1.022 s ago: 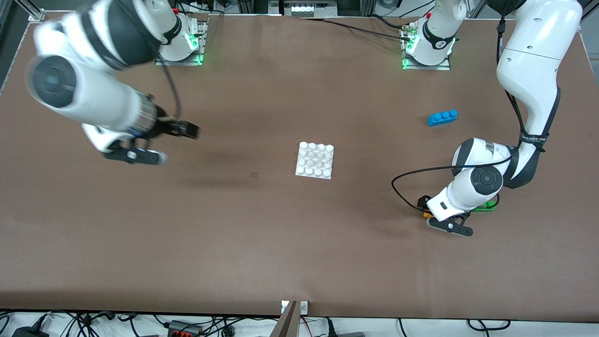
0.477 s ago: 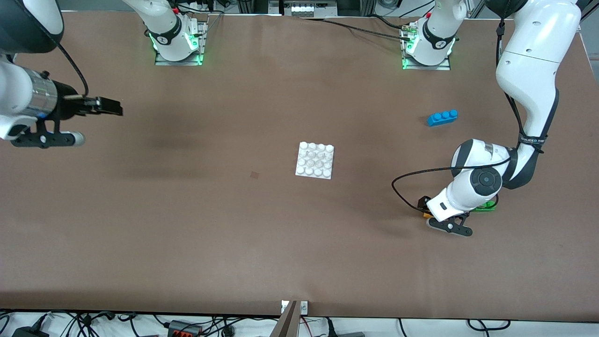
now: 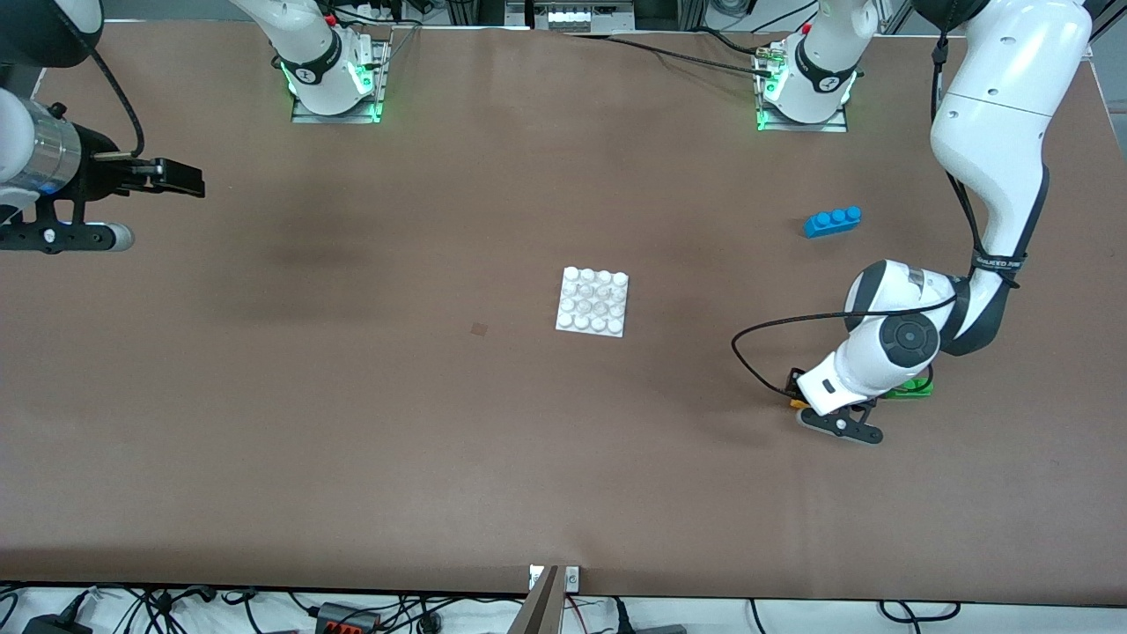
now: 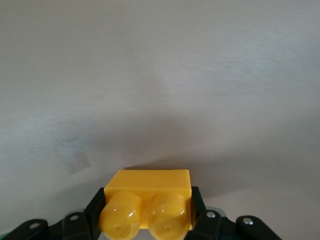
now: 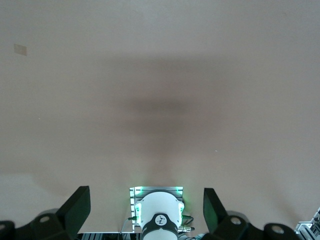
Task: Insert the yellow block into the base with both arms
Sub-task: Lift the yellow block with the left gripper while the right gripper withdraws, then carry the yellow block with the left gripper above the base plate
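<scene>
While the small orange-yellow plastic block with two round studs (image 4: 148, 206) is being clamped between the closed fingers (image 4: 199, 210) of the left gripper (image 3: 799, 398), that gripper is being kept low at the brown counter (image 3: 440, 423) toward the left arm's end, just beside a green plastic brick (image 3: 912, 388). The flat white square studded base plate (image 3: 593, 301) is lying at the counter's middle, well apart from the block. A longer blue three-stud brick (image 3: 832, 220) is lying farther from the front camera. The right gripper (image 3: 172, 179) is being held over the counter's edge at the right arm's end, its fingers (image 5: 76, 207) spread wide and gripping nothing.
</scene>
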{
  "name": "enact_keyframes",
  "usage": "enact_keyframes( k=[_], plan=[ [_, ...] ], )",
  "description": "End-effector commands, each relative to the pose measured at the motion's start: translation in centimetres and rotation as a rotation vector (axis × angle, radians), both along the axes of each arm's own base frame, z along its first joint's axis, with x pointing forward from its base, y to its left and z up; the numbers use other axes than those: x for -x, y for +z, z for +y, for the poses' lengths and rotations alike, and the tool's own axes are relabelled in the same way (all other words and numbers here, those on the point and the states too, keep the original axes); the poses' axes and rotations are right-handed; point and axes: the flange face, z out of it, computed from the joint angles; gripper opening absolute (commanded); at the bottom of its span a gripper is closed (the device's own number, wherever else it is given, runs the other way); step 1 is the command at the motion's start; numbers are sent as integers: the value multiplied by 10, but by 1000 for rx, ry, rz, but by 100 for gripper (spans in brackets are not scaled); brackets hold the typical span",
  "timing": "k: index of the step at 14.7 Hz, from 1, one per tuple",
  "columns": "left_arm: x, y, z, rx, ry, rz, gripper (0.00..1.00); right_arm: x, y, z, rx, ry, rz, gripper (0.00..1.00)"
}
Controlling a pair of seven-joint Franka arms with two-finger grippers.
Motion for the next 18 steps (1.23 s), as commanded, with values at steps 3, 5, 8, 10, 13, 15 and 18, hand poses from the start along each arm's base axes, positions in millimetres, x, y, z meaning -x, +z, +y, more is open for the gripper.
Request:
enact_keyframes(
  k=[3, 5, 8, 10, 13, 15, 18],
  plan=[
    [26, 60, -102, 25, 105, 43, 47, 3, 0, -19, -22, 31, 5, 100],
    [37, 75, -147, 64, 225, 40, 46, 1, 1, -33, -21, 3, -16, 100],
    [60, 86, -204, 110, 314, 57, 45, 8, 13, -52, -16, -21, -106, 100],
    [78, 87, -240, 138, 373, 84, 45, 31, 20, -61, -14, -37, -134, 100],
    [108, 81, -288, 145, 372, 104, 45, 35, 33, -63, -1, -41, -178, 100],
    [125, 77, -315, 151, 362, 105, 45, 47, 46, -57, 4, -39, -187, 100],
    [140, 74, -340, 174, 373, 98, 45, 22, 39, -55, 18, -22, -270, 100]
  ],
)
